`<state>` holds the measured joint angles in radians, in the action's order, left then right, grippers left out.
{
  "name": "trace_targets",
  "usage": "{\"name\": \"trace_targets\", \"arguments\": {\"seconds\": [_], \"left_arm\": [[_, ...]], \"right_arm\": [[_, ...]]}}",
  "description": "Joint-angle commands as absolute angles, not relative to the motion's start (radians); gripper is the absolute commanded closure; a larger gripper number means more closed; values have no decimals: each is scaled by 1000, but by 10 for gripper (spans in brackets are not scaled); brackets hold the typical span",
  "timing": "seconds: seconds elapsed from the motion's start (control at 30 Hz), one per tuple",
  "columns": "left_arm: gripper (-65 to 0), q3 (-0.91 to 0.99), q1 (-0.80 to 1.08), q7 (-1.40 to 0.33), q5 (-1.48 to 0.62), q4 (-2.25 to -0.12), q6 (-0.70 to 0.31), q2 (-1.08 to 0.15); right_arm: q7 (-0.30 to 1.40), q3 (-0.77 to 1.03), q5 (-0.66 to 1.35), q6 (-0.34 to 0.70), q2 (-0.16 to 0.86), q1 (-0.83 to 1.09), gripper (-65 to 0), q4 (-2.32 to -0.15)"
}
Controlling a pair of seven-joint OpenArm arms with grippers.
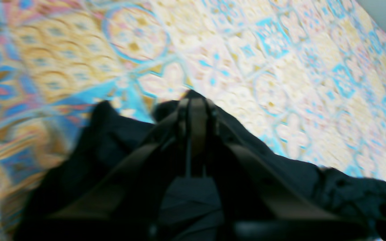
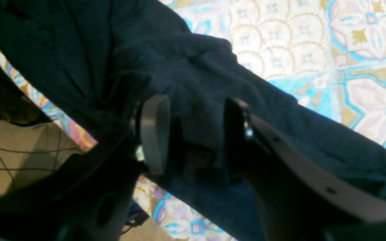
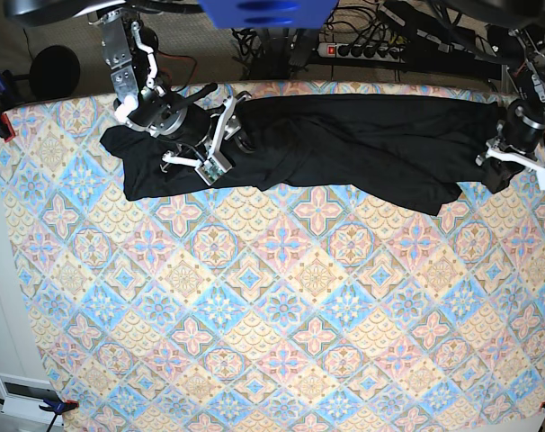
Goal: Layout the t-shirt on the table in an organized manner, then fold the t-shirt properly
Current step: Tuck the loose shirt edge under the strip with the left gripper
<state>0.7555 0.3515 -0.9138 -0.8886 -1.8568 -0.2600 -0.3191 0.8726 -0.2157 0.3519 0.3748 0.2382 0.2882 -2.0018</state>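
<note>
While it lies along the far edge of the table [image 3: 254,324], the t-shirt [image 3: 344,144] stretches its long axis from side to side, crumpled and plain black. A power strip [image 3: 362,49] sits behind the table. The right gripper [image 2: 193,134] has its 2 fingers apart above the cloth. The left gripper [image 1: 196,113] has its fingers pressed together above the cloth at the other end.
</note>
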Motion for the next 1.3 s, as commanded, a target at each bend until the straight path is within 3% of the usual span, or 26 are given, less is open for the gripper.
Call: {"name": "trace_targets", "arguments": {"seconds": [0.0, 0.1, 0.3, 0.37, 0.83, 1.27], "left_arm": [[-1, 757, 335, -895, -903, -1870, -265, -337], [-35, 742, 274, -952, -901, -1865, -260, -337], [-248, 742, 157, -1044, -909, -1643, -260, -335], [-286, 742, 134, -1047, -911, -1550, -262, -335], [-285, 736, 82, -1043, -901, -1469, -262, -259], [-285, 607, 15, -989, -901, -1319, -260, -263]], "right_arm": [[851, -214, 367, 380, 243, 282, -253, -2018], [851, -214, 367, 380, 243, 282, -253, -2018], [851, -214, 367, 380, 243, 282, -253, -2018], [851, -214, 367, 380, 243, 282, -253, -2018], [851, -214, 367, 380, 242, 274, -253, -2017], [851, -213, 367, 380, 242, 274, -253, -2017]]}}
